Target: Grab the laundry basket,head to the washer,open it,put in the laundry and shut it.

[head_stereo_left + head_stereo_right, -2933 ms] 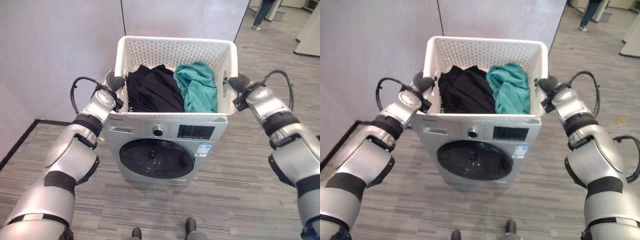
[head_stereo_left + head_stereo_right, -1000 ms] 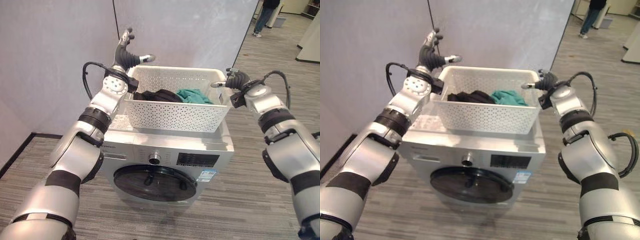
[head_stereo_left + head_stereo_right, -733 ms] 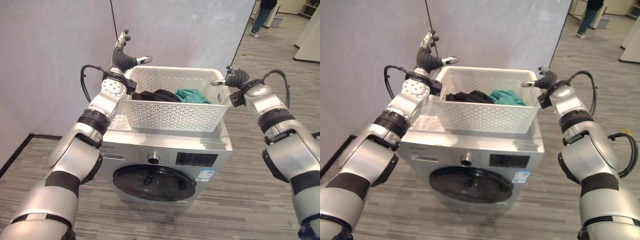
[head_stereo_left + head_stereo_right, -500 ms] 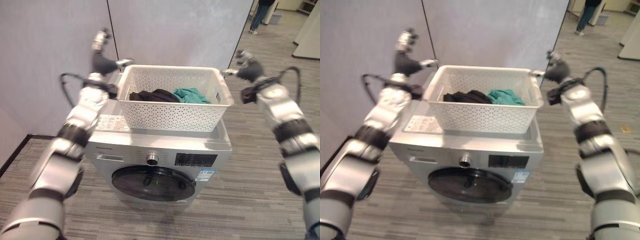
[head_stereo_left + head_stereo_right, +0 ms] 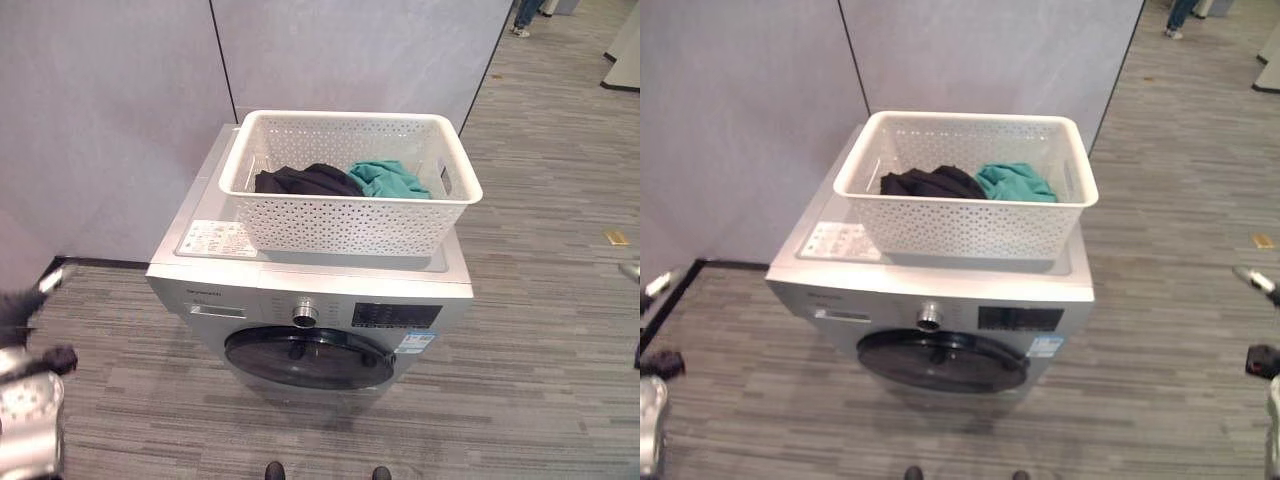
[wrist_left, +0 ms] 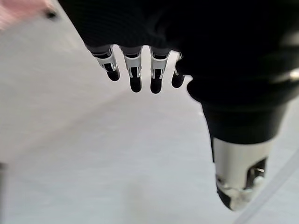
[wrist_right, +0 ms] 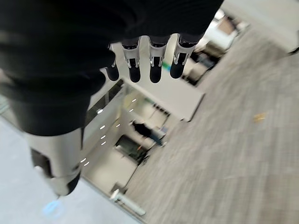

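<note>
The white perforated laundry basket [image 5: 345,222] stands on top of the silver washer [image 5: 215,238]. Inside it lie black laundry [image 5: 300,180] on the left and teal laundry [image 5: 390,178] on the right. The washer's round dark door [image 5: 310,358] is shut. My left hand [image 5: 18,308] is held up at the left, well away from the washer. In its wrist view its fingers [image 6: 135,77] are straight and hold nothing. My right hand [image 5: 1255,281] is held up at the far right. Its fingers [image 7: 156,60] are also straight, with nothing in them.
A grey partition wall [image 5: 350,50] stands right behind the washer. Grey plank floor [image 5: 540,330] spreads in front and to the right. A person's legs [image 5: 525,14] show far back at the right. A small tan scrap [image 5: 617,237] lies on the floor.
Earlier both hands held the basket by its sides over the washer. Both have since let go, opened and moved out to the sides. The basket stays on top.
</note>
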Available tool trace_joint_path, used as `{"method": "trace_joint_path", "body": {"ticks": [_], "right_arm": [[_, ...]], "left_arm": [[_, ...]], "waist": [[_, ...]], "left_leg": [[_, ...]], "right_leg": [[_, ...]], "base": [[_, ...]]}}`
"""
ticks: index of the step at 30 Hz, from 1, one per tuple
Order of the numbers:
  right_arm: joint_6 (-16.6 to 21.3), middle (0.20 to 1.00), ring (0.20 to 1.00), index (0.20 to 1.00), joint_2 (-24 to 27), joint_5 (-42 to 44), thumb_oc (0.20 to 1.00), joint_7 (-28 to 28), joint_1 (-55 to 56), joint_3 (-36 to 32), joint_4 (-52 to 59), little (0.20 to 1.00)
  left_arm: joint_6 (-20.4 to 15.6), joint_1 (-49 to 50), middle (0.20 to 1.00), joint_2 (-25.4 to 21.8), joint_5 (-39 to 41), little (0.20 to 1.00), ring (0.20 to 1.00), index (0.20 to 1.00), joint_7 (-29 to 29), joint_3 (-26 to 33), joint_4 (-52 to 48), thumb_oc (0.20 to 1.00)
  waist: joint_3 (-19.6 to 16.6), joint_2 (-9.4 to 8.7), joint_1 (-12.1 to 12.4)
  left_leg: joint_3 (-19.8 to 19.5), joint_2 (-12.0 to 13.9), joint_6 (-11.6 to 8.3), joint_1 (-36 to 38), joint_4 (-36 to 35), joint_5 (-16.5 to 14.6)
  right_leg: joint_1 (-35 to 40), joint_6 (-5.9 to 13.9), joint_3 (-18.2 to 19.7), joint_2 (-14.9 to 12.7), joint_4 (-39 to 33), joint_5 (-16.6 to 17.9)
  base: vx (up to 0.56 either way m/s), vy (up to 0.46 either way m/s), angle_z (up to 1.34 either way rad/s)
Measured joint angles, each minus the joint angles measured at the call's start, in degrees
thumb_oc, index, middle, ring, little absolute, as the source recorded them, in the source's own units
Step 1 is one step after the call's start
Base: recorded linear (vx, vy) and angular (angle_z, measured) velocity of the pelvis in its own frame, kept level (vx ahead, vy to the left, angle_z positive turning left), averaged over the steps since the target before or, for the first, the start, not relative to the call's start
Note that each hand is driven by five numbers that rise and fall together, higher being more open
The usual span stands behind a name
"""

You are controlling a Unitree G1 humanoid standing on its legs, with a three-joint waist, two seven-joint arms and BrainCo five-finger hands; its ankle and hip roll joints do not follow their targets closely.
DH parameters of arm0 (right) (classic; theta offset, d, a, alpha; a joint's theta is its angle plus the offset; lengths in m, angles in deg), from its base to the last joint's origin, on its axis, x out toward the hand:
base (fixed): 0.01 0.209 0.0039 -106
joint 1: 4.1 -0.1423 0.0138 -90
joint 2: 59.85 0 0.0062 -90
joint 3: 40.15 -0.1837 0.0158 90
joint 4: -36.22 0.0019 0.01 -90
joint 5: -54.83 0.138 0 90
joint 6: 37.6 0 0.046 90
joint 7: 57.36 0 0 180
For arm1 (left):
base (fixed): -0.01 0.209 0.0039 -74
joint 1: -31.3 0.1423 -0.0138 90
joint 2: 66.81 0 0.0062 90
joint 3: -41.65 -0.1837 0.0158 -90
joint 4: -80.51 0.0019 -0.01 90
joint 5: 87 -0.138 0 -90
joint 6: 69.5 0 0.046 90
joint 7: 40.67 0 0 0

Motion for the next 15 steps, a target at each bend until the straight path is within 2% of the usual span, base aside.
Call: {"method": "trace_joint_path", "body": {"ticks": [2, 6, 8, 10, 11, 12, 15], "right_arm": [[-0.04, 1.000, 1.000, 1.000, -5.53, 0.08, 1.000, -1.14, 4.34, 1.27, 1.35, 1.000], [0.02, 1.000, 1.000, 1.000, -12.17, 3.46, 1.000, -4.00, 8.35, 5.68, -2.02, 1.000], [0.62, 1.000, 1.000, 1.000, -15.63, 7.10, 1.000, -6.10, 9.33, 9.46, -9.00, 1.000], [1.04, 1.000, 1.000, 1.000, -15.63, 11.22, 1.000, -8.81, 8.73, 15.38, -19.18, 1.000], [0.87, 1.000, 1.000, 1.000, -15.75, 15.20, 1.000, -11.87, 4.29, 21.44, -35.21, 1.000], [-0.86, 1.000, 1.000, 1.000, -16.18, 15.79, 1.000, -12.73, 3.79, 23.28, -38.98, 1.000], [-0.94, 1.000, 1.000, 1.000, -16.49, 15.74, 1.000, -15.08, 3.84, 27.55, -42.19, 1.000]], "left_arm": [[0.08, 3.52, 1.000, 4.30, 1.30, 1.000, 1.000, 1.000, -1.03, -0.34, 0.90, 1.000], [-0.03, 6.52, 1.000, 10.01, 6.90, 1.000, 1.000, 1.000, -3.23, -4.18, 5.02, 1.000], [-0.75, 7.05, 1.000, 12.70, 12.29, 1.000, 1.000, 1.000, -4.80, -8.60, 10.52, 1.000], [-1.45, 5.35, 1.000, 14.61, 18.51, 1.000, 1.000, 1.000, -6.91, -12.42, 18.88, 1.000], [-1.52, 2.22, 1.000, 15.88, 23.76, 1.000, 1.000, 1.000, -8.78, -15.92, 28.98, 1.000], [-0.58, 1.42, 1.000, 16.73, 25.69, 1.000, 1.000, 1.000, -9.88, -17.66, 32.08, 1.000], [-0.33, -1.44, 1.000, 18.03, 27.90, 1.000, 1.000, 1.000, -11.86, -19.85, 43.01, 1.000]], "waist": [[0.10, 0.21, 0.53], [-0.18, 0.33, 0.90], [-0.50, 0.08, 0.80], [-0.94, -0.47, 0.80], [-1.52, -0.76, 0.83], [-1.48, -0.96, 0.88], [-1.54, -1.25, -0.11]], "left_leg": [[0.04, -0.02, 0.01, -0.10, 0.01, -0.10], [0.12, -0.01, -0.09, 0.03, 0.03, -0.22], [0.39, 0.10, -0.13, -0.07, 0.04, -0.18], [0.86, 0.22, -0.16, -0.20, 0.04, -0.16], [1.15, 0.43, -0.30, -0.15, 0.03, -0.09], [1.15, 0.43, -0.35, -0.35, 0.02, -0.14], [1.26, 0.72, -0.54, -0.69, 0.00, 0.02]], "right_leg": [[-0.08, 0.00, 0.00, 0.03, -0.01, -0.09], [0.00, 0.06, 0.03, 0.06, 0.26, -0.14], [-0.28, 0.05, 0.19, 0.09, 0.44, -0.11], [-0.65, 0.06, 0.42, 0.09, 0.32, -0.10], [-0.70, 0.06, 0.63, 0.04, 0.29, -0.09], [-0.91, 0.06, 0.65, 0.18, 0.11, -0.09], [-1.35, -0.08, 0.93, 0.23, -0.03, 0.07]], "base": [[-0.02, -0.014, 0.00], [-0.04, -0.036, 0.00], [-0.09, -0.038, -0.06], [-0.08, -0.030, -0.11], [-0.03, -0.017, -0.09], [-0.04, -0.025, -0.05], [-0.01, -0.036, -0.04]]}}
